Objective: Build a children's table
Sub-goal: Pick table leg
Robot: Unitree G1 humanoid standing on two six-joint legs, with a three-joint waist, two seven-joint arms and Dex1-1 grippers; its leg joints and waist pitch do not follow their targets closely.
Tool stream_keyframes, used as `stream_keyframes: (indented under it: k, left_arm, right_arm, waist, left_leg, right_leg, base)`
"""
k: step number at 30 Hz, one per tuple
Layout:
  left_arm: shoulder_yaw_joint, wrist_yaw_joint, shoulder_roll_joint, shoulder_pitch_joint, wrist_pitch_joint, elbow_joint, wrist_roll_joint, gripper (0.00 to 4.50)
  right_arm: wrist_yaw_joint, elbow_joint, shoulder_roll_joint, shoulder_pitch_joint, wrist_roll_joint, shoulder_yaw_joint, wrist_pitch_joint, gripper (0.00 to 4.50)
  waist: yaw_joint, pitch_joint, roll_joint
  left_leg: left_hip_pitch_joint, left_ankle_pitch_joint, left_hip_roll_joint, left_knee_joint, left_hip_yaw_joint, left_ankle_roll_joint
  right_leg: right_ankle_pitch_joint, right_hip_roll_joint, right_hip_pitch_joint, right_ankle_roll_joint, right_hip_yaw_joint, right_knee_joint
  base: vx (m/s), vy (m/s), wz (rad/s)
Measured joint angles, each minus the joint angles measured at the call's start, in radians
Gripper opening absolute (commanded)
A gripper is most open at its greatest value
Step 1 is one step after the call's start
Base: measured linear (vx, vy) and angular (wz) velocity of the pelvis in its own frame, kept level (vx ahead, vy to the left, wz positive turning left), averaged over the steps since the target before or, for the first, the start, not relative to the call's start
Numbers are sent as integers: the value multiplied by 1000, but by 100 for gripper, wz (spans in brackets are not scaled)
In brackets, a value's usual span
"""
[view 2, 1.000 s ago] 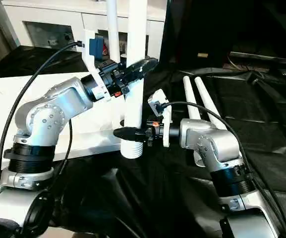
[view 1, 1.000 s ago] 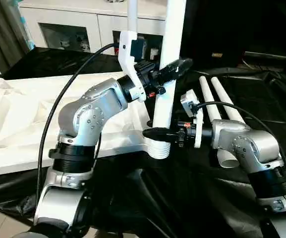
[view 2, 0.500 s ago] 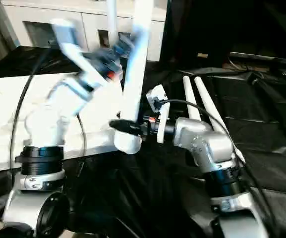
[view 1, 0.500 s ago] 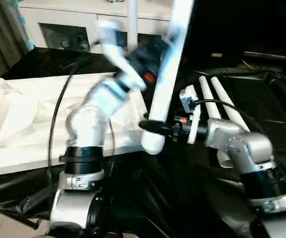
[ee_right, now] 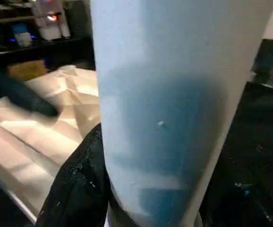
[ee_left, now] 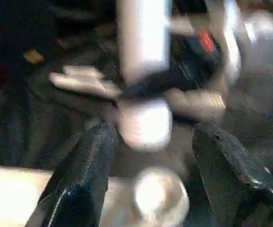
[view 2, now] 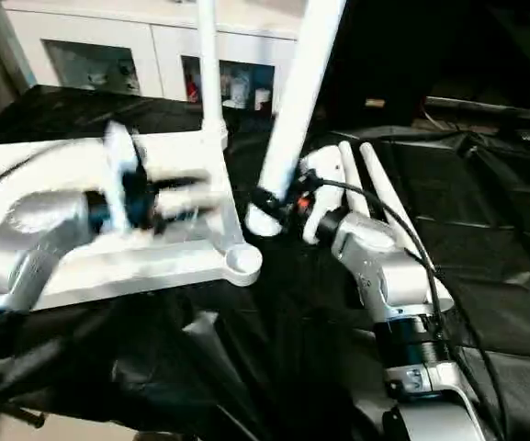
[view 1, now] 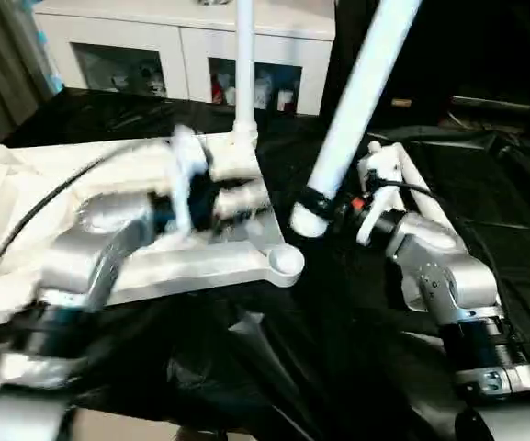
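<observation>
Above the tabletop's (view 1: 154, 266) near corner socket (view 1: 287, 260), a tilted leg (view 1: 356, 101) is pinched by the right claw (view 1: 324, 207), the left claw (ee_left: 148, 189) spread empty; uprighting before seating is advised.

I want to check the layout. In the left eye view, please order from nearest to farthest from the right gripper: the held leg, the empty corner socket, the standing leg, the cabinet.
1. Held leg, in the right gripper.
2. Empty corner socket, just to its left.
3. Standing leg, at the tabletop's far corner.
4. Cabinet, at the back.
</observation>
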Motion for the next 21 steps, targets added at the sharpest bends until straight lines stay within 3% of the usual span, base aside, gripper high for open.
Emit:
stream_keyframes:
  k: [4, 8, 14, 21]
  left_arm:
    - [-111, -72, 40, 29, -82, 66, 110, 293]
    - [-158, -71, 55, 32, -134, 140, 185, 266]
    - [-175, -35, 65, 19, -189, 244, 269, 219]
    - [-175, -30, 64, -1, -203, 321, 305, 174]
  right_arm:
    - [-20, 22, 2, 31, -20, -3, -28, 191]
    - [-29, 20, 4, 48, -22, -8, -43, 191]
    - [-46, 19, 8, 66, -44, -7, -55, 191]
    - [-47, 13, 16, 74, -51, 2, -63, 191]
  waist:
    - [-1, -1, 2]
    - [-3, -1, 2]
    - [-3, -1, 3]
    - [-2, -1, 4]
  left_leg:
    - [0, 0, 0, 0, 0, 0]
    - [2, 0, 0, 0, 0, 0]
    - [2, 0, 0, 0, 0, 0]
    - [2, 0, 0, 0, 0, 0]
  right_leg:
    - [0, 0, 0, -1, 0, 0]
    - [1, 0, 0, -2, 0, 2]
    - [1, 0, 0, -2, 0, 2]
    - [3, 0, 0, -5, 0, 2]
  base:
    - [0, 0, 0]
    - [0, 0, 0]
    - [0, 0, 0]
    - [0, 0, 0]
